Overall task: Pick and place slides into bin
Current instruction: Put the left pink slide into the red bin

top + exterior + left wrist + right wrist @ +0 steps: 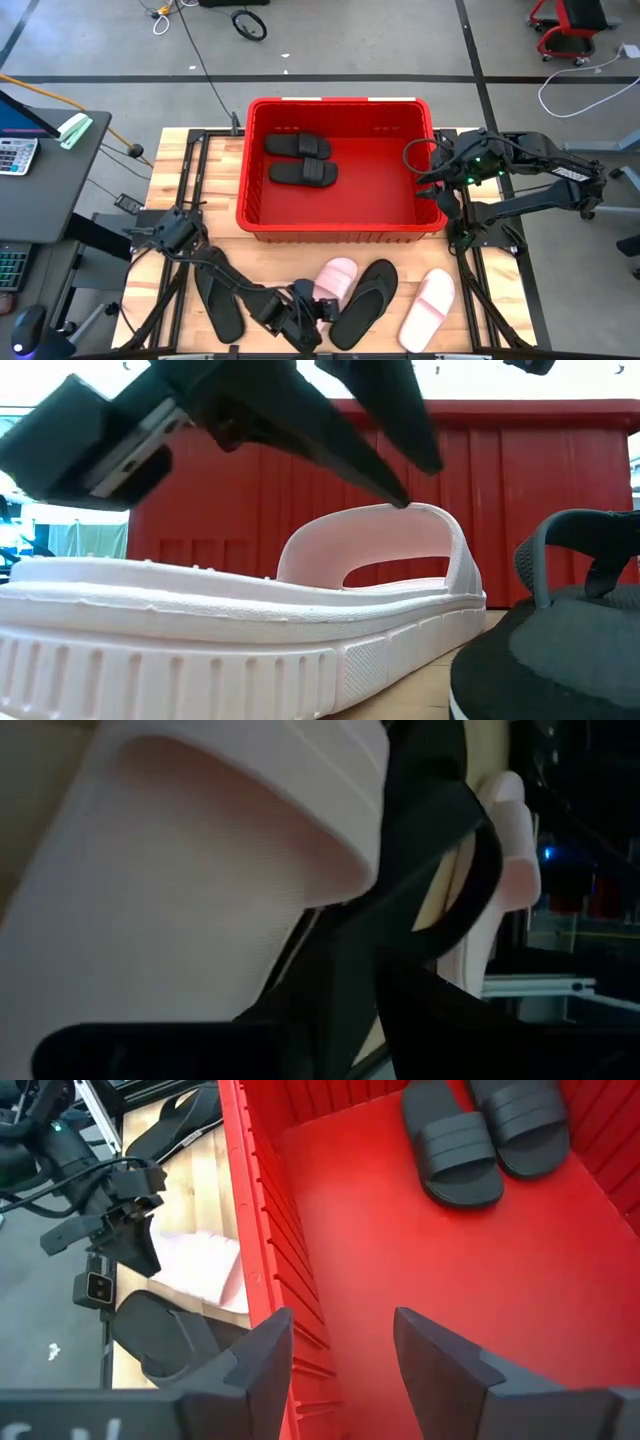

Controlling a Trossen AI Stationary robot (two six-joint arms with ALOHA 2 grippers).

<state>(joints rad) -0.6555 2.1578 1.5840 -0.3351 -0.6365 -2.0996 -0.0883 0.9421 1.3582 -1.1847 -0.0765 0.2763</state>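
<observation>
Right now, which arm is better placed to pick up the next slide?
Left. The left gripper is already down at the pink slide, fingers around its strap. The right gripper hangs open over the bin.

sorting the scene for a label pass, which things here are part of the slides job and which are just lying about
Part of the job:
- large red plastic bin
- two black wide-strap slides in the bin
- two pale pink wide-strap slides on the table
- two black thong flip-flops on the table
- left gripper at the nearer pink slide
- right gripper, open over the bin

Lying about:
- grey calculator
- black cable loop on the floor
</observation>
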